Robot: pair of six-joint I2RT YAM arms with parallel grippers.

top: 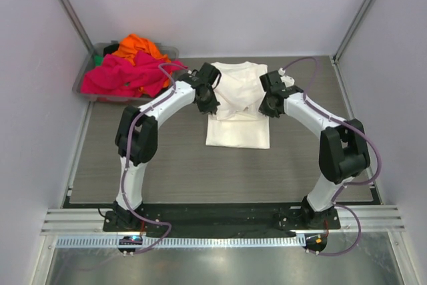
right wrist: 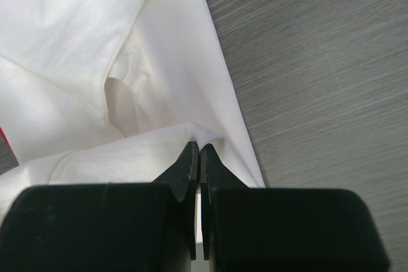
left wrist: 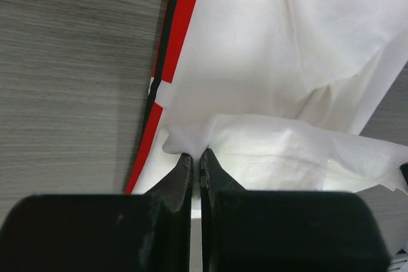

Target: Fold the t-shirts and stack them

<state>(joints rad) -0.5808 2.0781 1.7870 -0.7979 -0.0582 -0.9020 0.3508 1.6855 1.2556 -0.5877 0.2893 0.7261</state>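
While pinching raised folds of the cream-white t-shirt (top: 238, 128), clamped tight on its cloth at both the left gripper (left wrist: 196, 156) and the right gripper (right wrist: 196, 148), one per side edge. Lying half-folded on the table (top: 167, 165), with a red print strip (left wrist: 182, 17) along the left edge. Beyond, far left, heaped in a grey bin (top: 80, 85): hot pink t-shirt (top: 120, 75) and orange t-shirt (top: 137, 48).

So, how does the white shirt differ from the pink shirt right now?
The white shirt lies spread on the table, partly folded; the pink shirt is bunched in the bin. The left fingers and the right fingers pinch the white shirt; none hold the pink shirt. Both are soft cloth.
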